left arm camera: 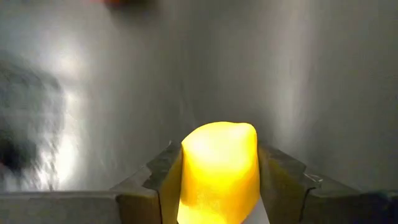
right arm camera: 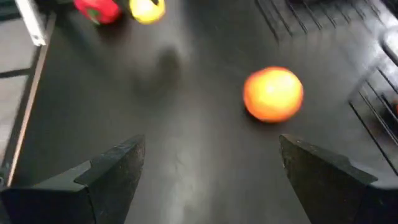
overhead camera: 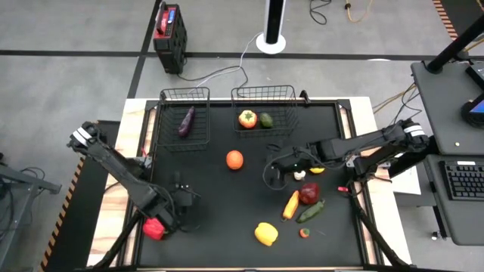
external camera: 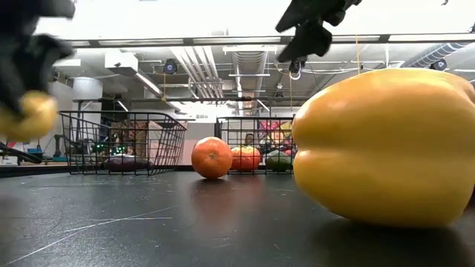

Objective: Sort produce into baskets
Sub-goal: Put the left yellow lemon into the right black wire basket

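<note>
The left gripper [left arm camera: 217, 186] was held raised near the table's [overhead camera: 219, 227] front-left corner, its jaws pinching a yellow lemon [left arm camera: 219, 168]. The right arm was extended across the table's middle, its gripper [right arm camera: 208, 174] spread wide and empty, with the orange [right arm camera: 272, 93] lying ahead of it toward the baskets [overhead camera: 263, 106].

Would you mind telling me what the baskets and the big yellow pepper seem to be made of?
The baskets look like thin black metal wire, probably coated: an open mesh you can see through, with no bright bare metal. The yellow pepper looks like moulded plastic or rubber, smooth with a soft sheen: the colour is even and the lobes are simple and rounded. Which of the two it is, I cannot tell.
</note>
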Controlling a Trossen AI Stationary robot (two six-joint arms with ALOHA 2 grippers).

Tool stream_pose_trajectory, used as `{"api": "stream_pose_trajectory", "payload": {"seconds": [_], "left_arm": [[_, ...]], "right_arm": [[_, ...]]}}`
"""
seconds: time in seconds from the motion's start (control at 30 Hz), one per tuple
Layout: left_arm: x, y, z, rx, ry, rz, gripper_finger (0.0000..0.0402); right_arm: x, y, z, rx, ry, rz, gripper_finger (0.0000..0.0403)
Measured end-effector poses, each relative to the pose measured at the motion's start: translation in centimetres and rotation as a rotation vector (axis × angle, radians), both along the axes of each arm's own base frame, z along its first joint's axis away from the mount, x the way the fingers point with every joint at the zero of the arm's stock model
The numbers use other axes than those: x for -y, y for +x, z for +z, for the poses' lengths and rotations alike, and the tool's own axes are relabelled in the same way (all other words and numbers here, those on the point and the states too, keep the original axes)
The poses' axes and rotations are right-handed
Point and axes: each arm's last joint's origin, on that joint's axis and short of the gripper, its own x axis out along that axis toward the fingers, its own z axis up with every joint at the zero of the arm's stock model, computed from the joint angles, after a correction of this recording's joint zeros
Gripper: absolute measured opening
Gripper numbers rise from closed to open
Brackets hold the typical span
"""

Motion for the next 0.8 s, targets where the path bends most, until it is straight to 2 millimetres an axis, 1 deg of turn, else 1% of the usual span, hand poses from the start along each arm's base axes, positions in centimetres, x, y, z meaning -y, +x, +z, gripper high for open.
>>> {"api": "stream_pose_trajectory", "payload": {"seconds": [0.1, 0.23, 0.37, 0.47, 0.6, 0.8], "left_arm": [[0.1, 0.7, 2.6, 0.228, 0.026, -0.049, 0.0152], [0.4, 1.6, 5.9, 0.517, 0.015, -0.148, 0.0153], [0.5, 2.4, 7.9, 0.721, 0.034, -0.254, 0.0153], [0.3, 3.1, 8.4, 0.821, 0.066, -0.295, 0.0154], [-0.2, 4.6, 8.2, 0.953, 0.046, -0.302, 0.0154], [-2.1, 6.9, 6.5, 1.106, 0.031, -0.176, 0.0154]], "right_arm": [[-0.9, 0.4, -0.3, 0.105, -0.064, 0.054, 0.0358], [-2.2, 0.5, -0.9, 0.239, -0.19, 0.101, 0.0358], [-3.5, 0.3, -1.5, 0.376, -0.268, 0.134, 0.0358], [-4.1, 0.1, -1.7, 0.466, -0.268, 0.148, 0.0358], [-4.6, -0.2, -1.9, 0.557, -0.269, 0.156, 0.0358], [-4.9, -0.2, -1.6, 0.587, -0.279, 0.163, 0.0356]]}}
